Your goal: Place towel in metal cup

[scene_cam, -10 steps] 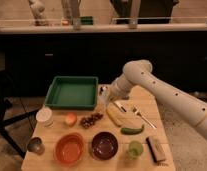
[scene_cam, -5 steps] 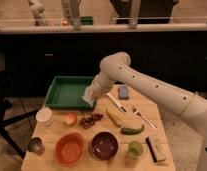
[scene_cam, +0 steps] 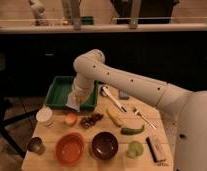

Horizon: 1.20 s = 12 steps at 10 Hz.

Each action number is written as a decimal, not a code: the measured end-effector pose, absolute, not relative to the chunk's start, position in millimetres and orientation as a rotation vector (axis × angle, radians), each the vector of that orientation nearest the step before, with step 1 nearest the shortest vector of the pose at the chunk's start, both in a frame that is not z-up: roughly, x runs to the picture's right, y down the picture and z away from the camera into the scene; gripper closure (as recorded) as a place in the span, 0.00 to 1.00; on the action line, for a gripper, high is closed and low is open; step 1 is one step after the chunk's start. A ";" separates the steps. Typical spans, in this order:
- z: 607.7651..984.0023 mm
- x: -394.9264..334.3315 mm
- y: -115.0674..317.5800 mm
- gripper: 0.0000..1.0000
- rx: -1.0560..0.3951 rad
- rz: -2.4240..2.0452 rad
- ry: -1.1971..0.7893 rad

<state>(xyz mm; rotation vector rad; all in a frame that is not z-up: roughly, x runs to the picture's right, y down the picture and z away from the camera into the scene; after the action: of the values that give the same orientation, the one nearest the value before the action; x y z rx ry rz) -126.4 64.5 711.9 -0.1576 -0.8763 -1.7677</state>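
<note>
Clamping towel (scene_cam: 73, 102) | claw (scene_cam: 79, 94) over green tray (scene_cam: 57, 94), towel hanging beneath | metal cup (scene_cam: 36, 145) well apart

No readable text, labels, brands or numbers on anything here

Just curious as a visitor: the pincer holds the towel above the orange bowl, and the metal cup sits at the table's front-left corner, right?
Wrong place: the camera view shows the pincer holding the towel above the green tray. The metal cup does sit at that corner.
</note>
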 end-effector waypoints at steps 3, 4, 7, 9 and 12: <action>692.3 -144.6 82.8 1.00 -0.157 -1.864 -0.911; 688.5 -150.1 87.7 1.00 -0.157 -1.886 -0.924; 683.1 -159.6 96.7 1.00 -0.158 -1.917 -0.945; 682.6 -160.1 96.3 1.00 -0.156 -1.917 -0.945; 682.6 -159.8 96.0 1.00 -0.156 -1.916 -0.944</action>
<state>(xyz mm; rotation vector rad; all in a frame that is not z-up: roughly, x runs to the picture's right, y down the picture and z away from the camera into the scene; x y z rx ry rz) -159.8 96.0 682.6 -0.1557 -0.9442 -1.9160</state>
